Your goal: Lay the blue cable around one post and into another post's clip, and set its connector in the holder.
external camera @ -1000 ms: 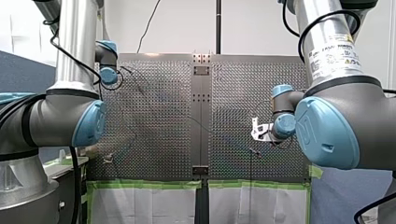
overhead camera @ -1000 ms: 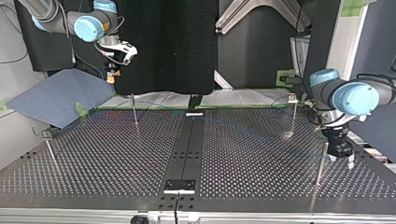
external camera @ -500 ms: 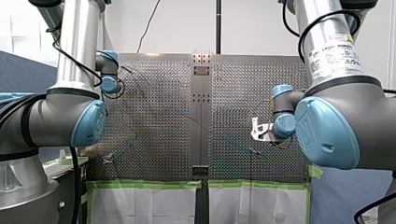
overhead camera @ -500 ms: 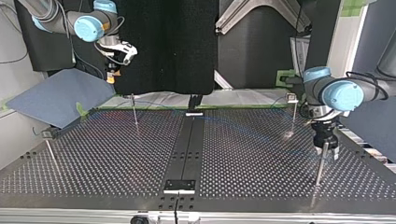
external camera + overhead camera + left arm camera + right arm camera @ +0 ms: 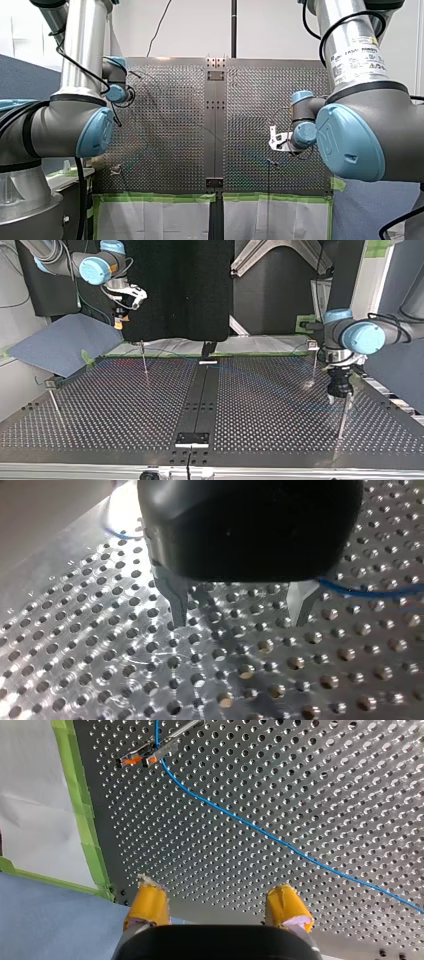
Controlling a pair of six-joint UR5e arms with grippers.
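"Blue thin cable: where does it lie?" asks the first inspector.

"Loose on the grey perforated metal table. It runs past a slim metal piece with orange marks off toward the top view's right. Neither arm holds it."

"Grippers?"

"My left black gripper with metal fingers sits low over the plate, fingers apart and nothing between them. The cable passes just beside one finger, outside the gap. My right gripper with yellow pads hangs high, pads apart, empty."

"Risks, largest first?"

"First, the left gripper is just beside a thin upright metal post. In my judgement a sideways move could strike and bend it. Second, fingers this low could scrape the table. Third, closing now would catch no cable, since it lies outside the gap. Last, so thin and slack a cable could slip from a shallow pinch."

"What does each view add?"

"Only the top view shows the post beside the left gripper. Only the left wrist view shows the cable missing the gap. Only the right wrist view shows the cable passing the orange-marked piece, and I cannot tell whether that is clip or holder. The front view barely shows the cable."
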